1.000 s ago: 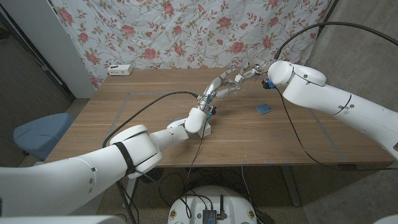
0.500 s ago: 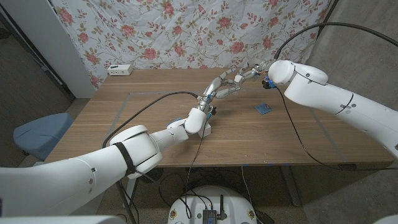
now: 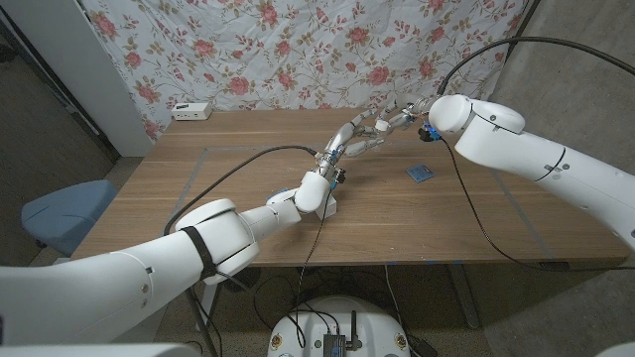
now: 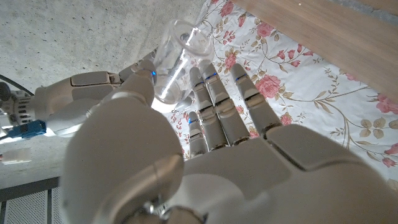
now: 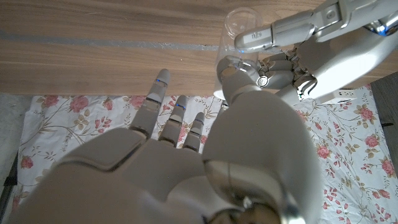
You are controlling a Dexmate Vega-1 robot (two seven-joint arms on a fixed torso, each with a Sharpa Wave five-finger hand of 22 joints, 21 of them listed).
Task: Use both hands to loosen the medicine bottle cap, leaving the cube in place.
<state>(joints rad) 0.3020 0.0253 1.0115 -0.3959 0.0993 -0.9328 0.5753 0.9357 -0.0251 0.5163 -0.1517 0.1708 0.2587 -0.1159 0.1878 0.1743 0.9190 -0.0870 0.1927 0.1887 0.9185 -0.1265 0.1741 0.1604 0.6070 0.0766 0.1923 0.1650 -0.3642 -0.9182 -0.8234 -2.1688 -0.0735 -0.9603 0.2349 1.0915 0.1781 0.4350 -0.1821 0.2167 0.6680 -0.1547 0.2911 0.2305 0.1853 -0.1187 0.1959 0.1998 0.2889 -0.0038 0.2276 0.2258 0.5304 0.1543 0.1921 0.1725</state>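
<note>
Head view has the bench [image 3: 232, 159] running away from the robot, and nearest on it, towards the right, lies the small blue cube [image 3: 420, 173], flat on the wood and well apart from both hands. Beyond it the two arms meet in the air over the far middle of the bench. The left hand [image 3: 342, 147] has the medicine bottle [image 4: 174, 62] pinched between thumb and fingers, clear of the wood; the left wrist view shows it as a clear, thin-walled container tilted between them. The right hand [image 3: 397, 119] comes in from the other side: its thumb reaches to the bottle's end while its other fingers [image 5: 163, 93] stand spread and apart from it, and I cannot tell whether it truly grips the cap, which I cannot make out. The bottle looks light, smooth and likely slippery, and its thin wall may flex if squeezed, so I judge a firm wrap around the body, with fingertips on the cap's edge, the safest hold. At the far left edge sits a white box [image 3: 190, 110], before a floral cloth [image 3: 298, 50]
</note>
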